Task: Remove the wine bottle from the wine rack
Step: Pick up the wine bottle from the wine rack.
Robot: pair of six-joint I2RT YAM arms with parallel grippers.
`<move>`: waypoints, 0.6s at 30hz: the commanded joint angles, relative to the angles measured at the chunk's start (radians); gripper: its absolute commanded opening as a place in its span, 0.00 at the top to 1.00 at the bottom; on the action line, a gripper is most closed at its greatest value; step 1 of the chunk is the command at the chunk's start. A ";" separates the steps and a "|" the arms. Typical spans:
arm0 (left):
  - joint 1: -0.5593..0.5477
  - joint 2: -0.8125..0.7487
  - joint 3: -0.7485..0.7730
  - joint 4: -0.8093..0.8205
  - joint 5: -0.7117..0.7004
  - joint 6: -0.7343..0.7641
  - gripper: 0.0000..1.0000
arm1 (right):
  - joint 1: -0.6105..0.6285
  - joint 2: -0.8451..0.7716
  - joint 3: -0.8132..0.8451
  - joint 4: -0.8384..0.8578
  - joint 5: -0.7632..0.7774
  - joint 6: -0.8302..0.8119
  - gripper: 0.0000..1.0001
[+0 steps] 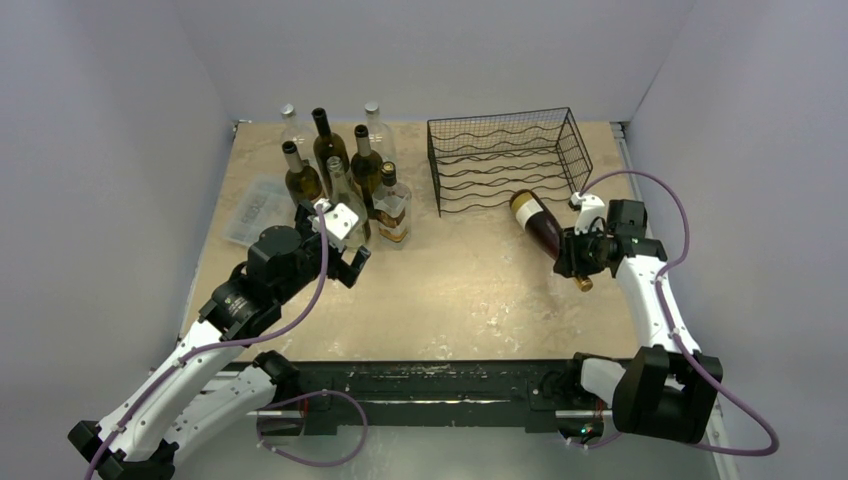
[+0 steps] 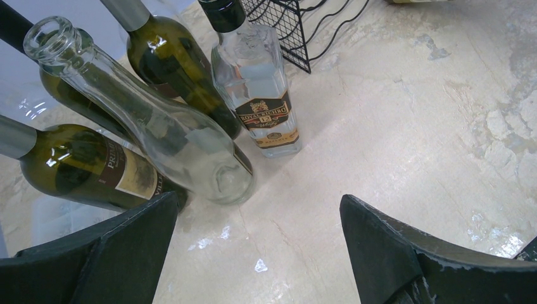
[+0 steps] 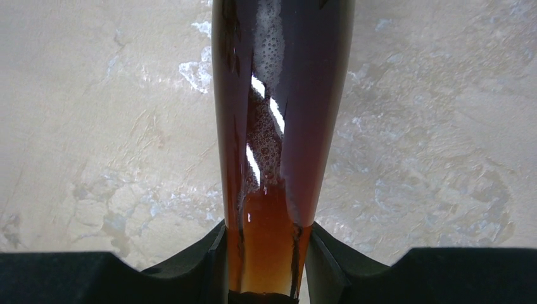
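Nearest the arm bases, the left end effector [image 2: 259,215] stands spread wide over the bench [image 1: 450,300] and holds nothing. Just beyond it stands a cluster of upright bottles [image 1: 340,170]. On the right side, the right end effector [image 3: 266,253] is closed around the neck of the wine bottle [image 1: 538,222]. The dark bottle lies nearly level, its base pointing away, outside the wine rack [image 1: 505,160] and just in front of its near right corner. The rack sits farther back.

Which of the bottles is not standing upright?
The dark bottle in the right gripper, in front of the rack: it is held sideways, while the others all stand upright at the left.
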 commanded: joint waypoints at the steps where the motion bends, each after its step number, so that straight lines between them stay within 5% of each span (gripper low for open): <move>1: 0.008 -0.007 0.014 0.018 -0.006 0.017 0.00 | 0.000 -0.056 0.082 0.111 -0.059 -0.021 1.00; 13: 0.008 -0.009 0.014 0.022 0.004 0.010 0.00 | 0.000 -0.055 0.095 0.056 -0.079 -0.077 1.00; 18: 0.008 -0.026 0.000 0.045 0.162 0.006 0.00 | 0.000 -0.041 0.133 -0.021 -0.092 -0.162 1.00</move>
